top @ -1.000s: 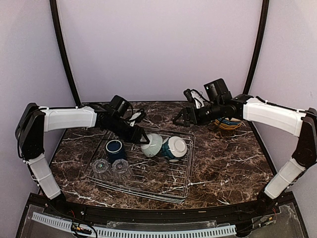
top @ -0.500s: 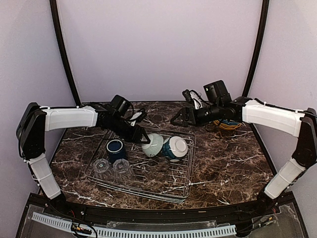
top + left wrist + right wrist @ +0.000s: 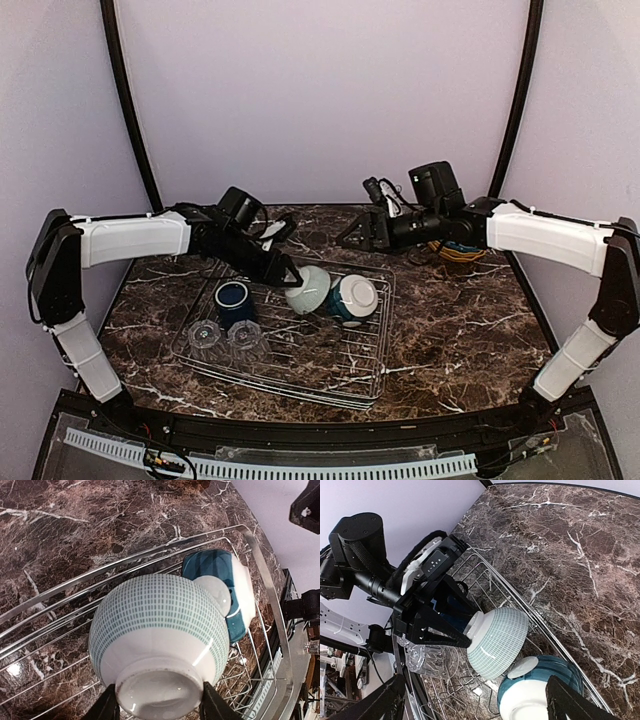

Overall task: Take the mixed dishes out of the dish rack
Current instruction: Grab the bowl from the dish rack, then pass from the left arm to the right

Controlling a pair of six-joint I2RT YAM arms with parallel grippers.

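Observation:
The dish rack (image 3: 300,384) holds a dark blue mug (image 3: 232,298), two clear glasses (image 3: 203,335) (image 3: 243,335), a pale bowl with teal dashes (image 3: 308,290) and a teal bowl (image 3: 352,298). My left gripper (image 3: 284,273) is shut on the pale bowl's foot ring; in the left wrist view its fingers (image 3: 107,707) clamp both sides of the bowl (image 3: 157,625), which is tilted on its side against the teal bowl (image 3: 215,567). My right gripper (image 3: 350,236) is open and empty above the rack's back edge. Its view shows the pale bowl (image 3: 497,640), the teal bowl (image 3: 545,680) and the left gripper (image 3: 462,641).
A stack of plates (image 3: 460,250), yellow and blue-rimmed, lies on the marble table (image 3: 470,330) at the back right, partly hidden by the right arm. The rack's rim (image 3: 125,567) runs just behind the held bowl. A glass (image 3: 420,657) lies near the left gripper.
My right gripper has moved left, away from the plates and toward the rack's back edge. My left gripper stays shut on the pale bowl, barely shifted.

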